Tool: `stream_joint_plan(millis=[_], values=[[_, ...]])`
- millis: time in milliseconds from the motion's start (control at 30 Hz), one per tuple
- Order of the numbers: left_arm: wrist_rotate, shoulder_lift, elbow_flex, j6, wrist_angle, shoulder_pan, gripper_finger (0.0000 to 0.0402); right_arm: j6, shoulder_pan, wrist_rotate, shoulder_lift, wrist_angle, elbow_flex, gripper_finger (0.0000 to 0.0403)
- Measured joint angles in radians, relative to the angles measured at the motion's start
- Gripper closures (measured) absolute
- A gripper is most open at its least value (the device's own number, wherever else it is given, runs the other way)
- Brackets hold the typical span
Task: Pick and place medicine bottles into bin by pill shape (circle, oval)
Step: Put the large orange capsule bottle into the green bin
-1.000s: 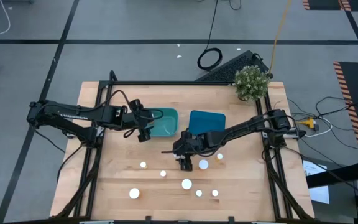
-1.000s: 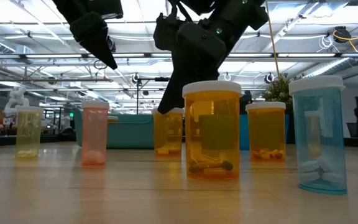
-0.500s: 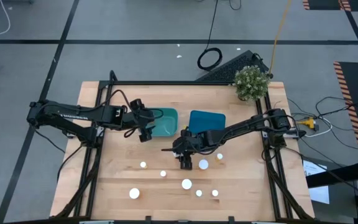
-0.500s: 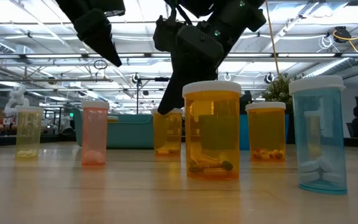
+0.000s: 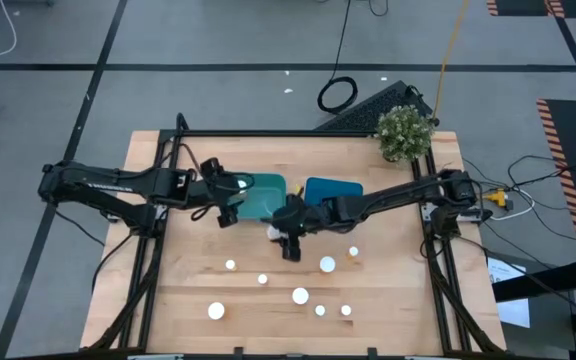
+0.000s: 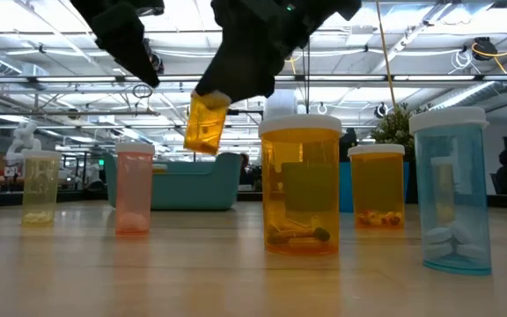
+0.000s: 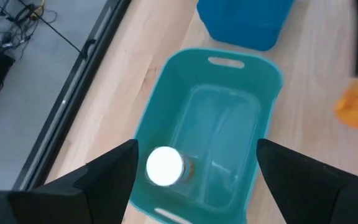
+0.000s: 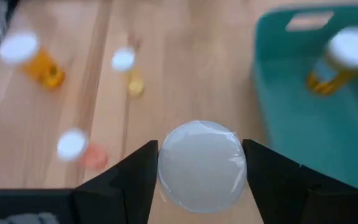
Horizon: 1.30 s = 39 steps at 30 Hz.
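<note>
Low view shows the right gripper [image 6: 223, 88] clamped on an orange medicine bottle [image 6: 205, 123], lifted and tilted above the table [image 6: 148, 273]. Its white cap sits between the fingers [image 8: 135, 177]. The teal bin [image 5: 263, 197] lies just beside it, under the left gripper [image 7: 194, 180], spread wide and holding nothing. No label reads clearly.

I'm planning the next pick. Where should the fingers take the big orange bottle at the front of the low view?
Grip the big orange bottle across its round body just under the white cap, coming straight down from above. It stands upright, and its straight sides suit two opposed fingers. The blue bottle appears spaced to one side, though the depth is hard to judge.
</note>
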Motion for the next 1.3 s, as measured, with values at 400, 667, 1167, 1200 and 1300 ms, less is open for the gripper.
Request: stream_joint_plan(millis=[400,667,1167,1200,1300], values=[[-0.081,-0.112,-0.036,-0.063,-0.02,-0.113,0.0071,-0.015,-0.187,0.0,-0.002,0.011,0.087,0.0187],[-0.09,-0.121,-0.048,-0.063,-0.012,-0.119,0.0071,-0.013,-0.302,-0.052,0.013,0.011,0.087,0.0187],[-0.091,-0.121,-0.048,-0.043,0.019,-0.118,0.0071,-0.024,-0.314,-0.081,0.105,0.063,0.087,0.0187],[-0.091,-0.121,-0.048,-0.043,0.019,-0.118,0.0071,-0.024,-0.314,-0.081,0.114,0.068,0.087,0.0187],[-0.091,-0.121,-0.048,-0.041,0.022,-0.118,0.0071,-0.018,-0.314,-0.081,0.141,0.078,0.086,0.0187]])
